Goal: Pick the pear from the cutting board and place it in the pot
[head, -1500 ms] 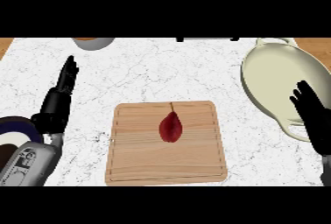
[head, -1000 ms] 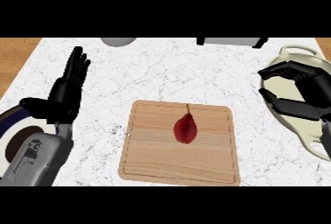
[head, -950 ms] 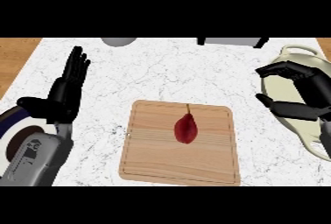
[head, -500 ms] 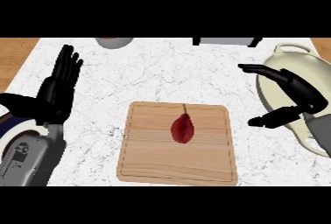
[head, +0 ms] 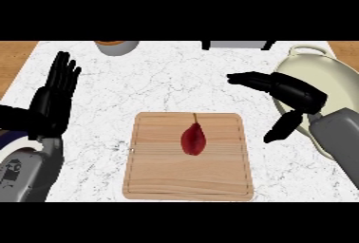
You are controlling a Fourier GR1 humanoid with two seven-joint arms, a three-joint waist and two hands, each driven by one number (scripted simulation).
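Lying untouched on the wooden cutting board, dark red pear with its thin stem pointing away toward the far side of the counter, well off to the left of the right hand and apart from it. Spread wide over the white marble beside the board's far right corner, right hand with fingers stretched leftward and thumb angled down toward the board's right edge, holding nothing, touching neither board nor fruit as far as can be seen. Directly behind and to the right of that hand, cream pot with a handle at its far rim, partly hidden by the hand and grey forearm. Resting open at the view's left edge, left hand, fingers straight and pointing away, holding nothing, well to the left of the board. Beyond the left hand, at the counter's far edge, a round grey vessel with an orange-brown inside, only partly in view. Farther along that far edge, up and left of the right hand, a dark-framed grey object, cut off and too little shown to name.
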